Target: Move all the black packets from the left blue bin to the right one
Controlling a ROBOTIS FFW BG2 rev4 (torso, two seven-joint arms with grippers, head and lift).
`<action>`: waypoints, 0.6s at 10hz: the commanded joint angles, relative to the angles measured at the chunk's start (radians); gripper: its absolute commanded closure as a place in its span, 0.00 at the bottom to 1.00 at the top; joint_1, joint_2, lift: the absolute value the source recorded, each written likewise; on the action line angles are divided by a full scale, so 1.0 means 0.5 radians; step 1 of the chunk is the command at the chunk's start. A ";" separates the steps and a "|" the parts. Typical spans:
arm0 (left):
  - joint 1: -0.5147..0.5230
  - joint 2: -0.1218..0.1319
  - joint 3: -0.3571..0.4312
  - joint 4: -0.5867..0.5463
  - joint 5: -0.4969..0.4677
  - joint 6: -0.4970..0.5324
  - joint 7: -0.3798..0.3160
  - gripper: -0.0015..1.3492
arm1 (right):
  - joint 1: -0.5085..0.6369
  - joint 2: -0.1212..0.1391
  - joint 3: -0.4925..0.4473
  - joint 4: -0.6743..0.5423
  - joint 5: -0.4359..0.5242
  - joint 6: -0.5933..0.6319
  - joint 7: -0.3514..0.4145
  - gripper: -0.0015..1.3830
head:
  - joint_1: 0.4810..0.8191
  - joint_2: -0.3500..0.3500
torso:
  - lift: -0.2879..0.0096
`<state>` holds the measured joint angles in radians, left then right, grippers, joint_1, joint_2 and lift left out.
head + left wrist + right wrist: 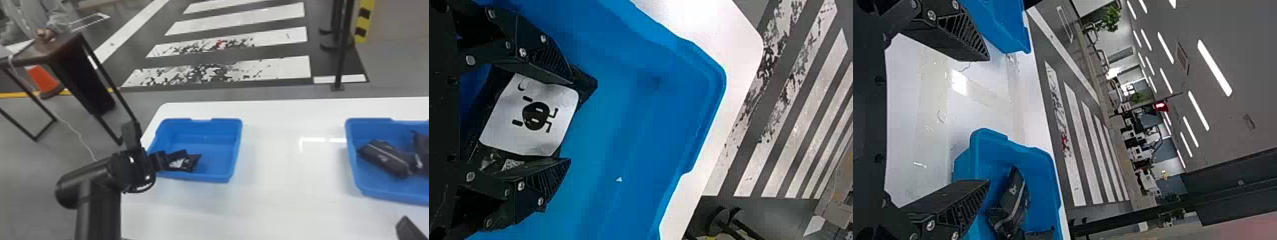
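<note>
The black left gripper [166,160] is in the left blue plastic bin [237,146], near the side of that bin closest to the robot. Its flat fingers stand partway apart, on either side of a glossy black packet with a white label [529,117]; whether they grip it cannot be told. The label bears a black cartoon figure, and a dark corner of the packet sticks out past one finger.

The right blue plastic bin [352,159] sits well apart from the left one on the same white bench [287,169]. In it lie a black packet with a pale line along it [383,156] and, just beside that, another black packet [423,148], cut off by the head view's edge.

Part of the black right gripper [408,229] shows at the bottom right of the head view, on the robot's side of the right bin. In the right wrist view its fingers are spread wide, with nothing between them.

Beyond the bench, white stripes [236,20] cross the dark floor, and an orange cone [43,78] stands under a dark brown table [59,43].
</note>
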<state>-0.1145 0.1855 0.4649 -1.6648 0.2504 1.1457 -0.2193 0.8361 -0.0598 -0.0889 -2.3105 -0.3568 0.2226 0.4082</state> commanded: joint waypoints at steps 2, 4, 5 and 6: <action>-0.031 0.052 -0.104 0.038 0.006 -0.019 -0.003 0.88 | -0.008 -0.003 0.006 0.009 -0.008 0.006 0.006 0.11 | 0.63 0.98 | 0.50; -0.012 0.068 -0.148 0.028 0.002 -0.220 -0.043 0.89 | -0.008 -0.006 0.006 0.014 -0.016 0.011 0.009 0.11 | 0.63 0.96 | 0.50; 0.003 0.068 -0.148 -0.035 -0.014 -0.240 -0.062 0.89 | -0.008 -0.006 0.006 0.014 -0.020 0.016 0.012 0.11 | 0.63 0.96 | 0.50; 0.052 0.068 -0.136 -0.143 0.018 -0.264 -0.077 0.89 | -0.008 -0.006 0.006 0.014 -0.020 0.016 0.012 0.11 | 0.63 0.95 | 0.50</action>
<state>-0.1004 0.2193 0.3939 -1.7097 0.2521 1.0197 -0.2584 0.8319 -0.0629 -0.0857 -2.3034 -0.3674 0.2309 0.4142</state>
